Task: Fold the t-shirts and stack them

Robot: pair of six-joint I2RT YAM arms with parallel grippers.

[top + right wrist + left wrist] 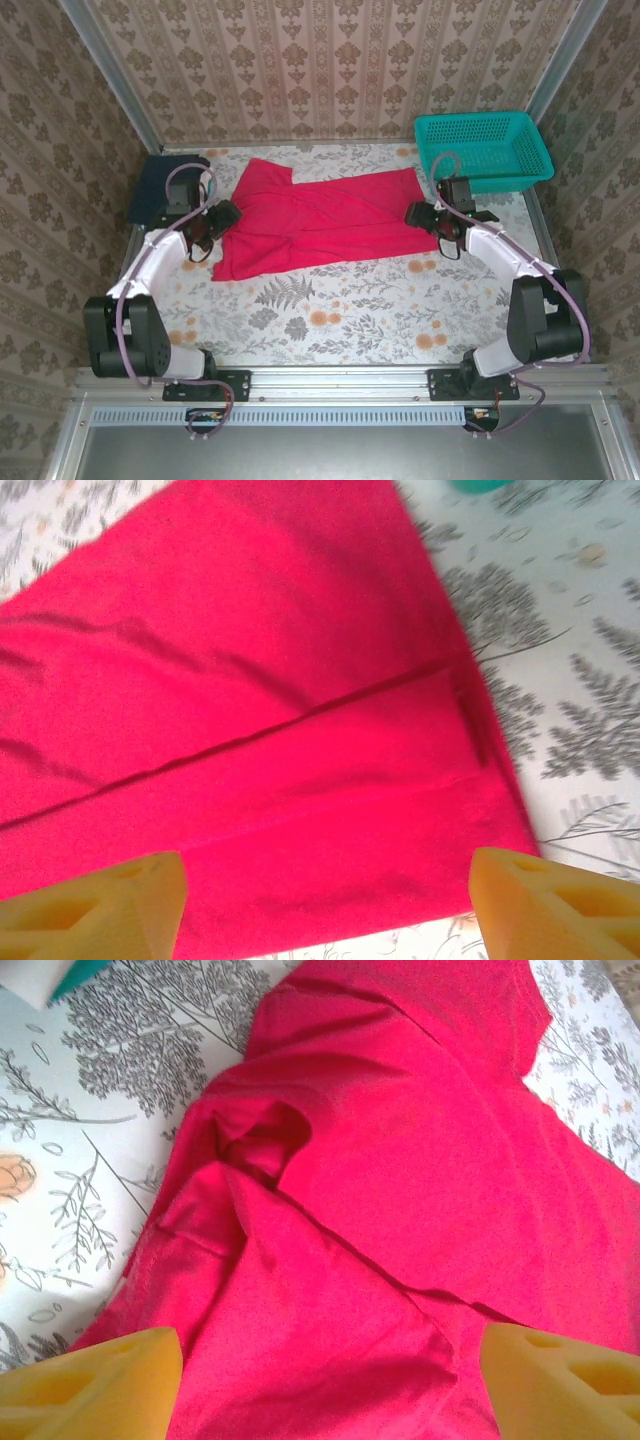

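My left pincer point(225, 218) is open wide and holds nothing. In its own camera I see its yellow fingers point(90, 1385) far apart, with the red shirt point(380, 1210) lying just under them. My right pincer point(420, 216) is the same, open wide and empty, right over the other end of the shirt. I think each pincer sits at one end so the two can lift the cloth evenly and it will not twist.

The shirt lies across the middle of the table point(330, 310), its long side going from left to right. At the right end the edge is straight and neat, and a long crease runs along the cloth, so I judge one fold is made. At the left end the cloth is bunched, with a sleeve tucked in a soft lump. That end needs smoothing before the next fold, or the pile will wobble.

A folded navy shirt point(160, 185) lies at the far left corner, just behind my left arm. I guess that is the pile spot, so the red one goes there once it is small enough. The basket point(485, 150) stands at the far right corner, apart from the shirt
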